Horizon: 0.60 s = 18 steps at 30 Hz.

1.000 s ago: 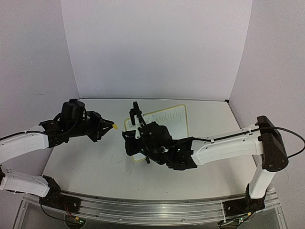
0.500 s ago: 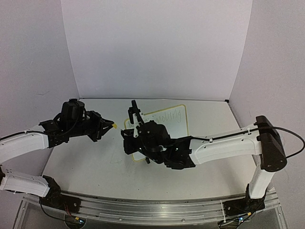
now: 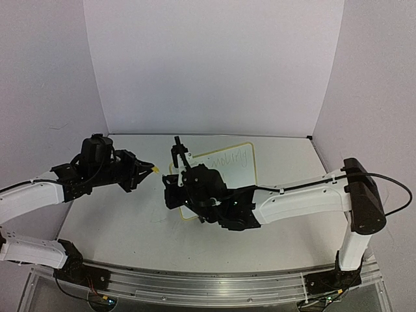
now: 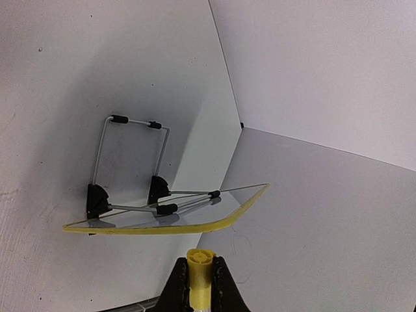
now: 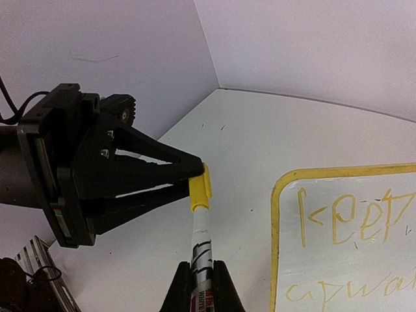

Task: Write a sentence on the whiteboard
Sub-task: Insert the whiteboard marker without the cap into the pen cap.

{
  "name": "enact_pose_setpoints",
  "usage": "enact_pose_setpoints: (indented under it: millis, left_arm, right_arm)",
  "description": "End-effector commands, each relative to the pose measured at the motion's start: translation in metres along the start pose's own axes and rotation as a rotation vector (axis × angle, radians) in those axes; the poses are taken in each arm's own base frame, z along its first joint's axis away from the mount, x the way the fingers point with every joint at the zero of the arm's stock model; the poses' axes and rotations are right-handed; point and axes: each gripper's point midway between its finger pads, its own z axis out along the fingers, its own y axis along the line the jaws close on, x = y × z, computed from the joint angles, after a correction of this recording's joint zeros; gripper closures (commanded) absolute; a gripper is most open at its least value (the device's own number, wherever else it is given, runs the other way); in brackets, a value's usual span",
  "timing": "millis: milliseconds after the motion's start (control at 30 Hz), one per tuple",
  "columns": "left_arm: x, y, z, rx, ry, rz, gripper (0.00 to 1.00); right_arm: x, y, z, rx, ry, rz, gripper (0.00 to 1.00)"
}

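The whiteboard (image 3: 239,174), white with a yellow rim, lies at the table's middle back, and its near right corner is hidden under my right arm. The sentence (image 5: 356,221) is two lines of yellow scrawl, also faint in the top view (image 3: 231,156). My right gripper (image 5: 202,268) is shut on a marker (image 5: 203,247) with a white and black barrel. The marker's far end meets a yellow cap (image 5: 200,188). My left gripper (image 4: 199,265) is shut on that cap (image 4: 199,276), just left of the board (image 4: 166,228).
White backdrop walls close the table at the back and both sides. The board's wire stand (image 4: 130,153) with black feet shows behind it. An aluminium rail (image 3: 195,281) runs along the near edge by the arm bases.
My right arm has moved left and back, carrying the marker's end up to the cap. The left gripper has stayed almost still with the cap.
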Motion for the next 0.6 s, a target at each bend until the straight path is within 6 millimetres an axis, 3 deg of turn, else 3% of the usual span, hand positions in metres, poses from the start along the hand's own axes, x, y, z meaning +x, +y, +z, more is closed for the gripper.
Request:
enact_pose_setpoints:
  millis: [0,267,567]
  left_arm:
    - [0.003,-0.021,-0.009,0.08,0.01,0.004,1.0]
    - [0.007,-0.024,-0.008,0.095,0.035,0.016,1.0]
    - [0.008,-0.029,-0.01,0.115,0.038,0.039,1.0]
  right_arm:
    - [-0.007,-0.005,0.009,0.045,-0.032,-0.025,1.0]
    - [-0.021,0.0,0.024,0.004,-0.08,-0.026,1.0]
    - [-0.023,-0.004,0.046,0.017,-0.088,-0.051,1.0]
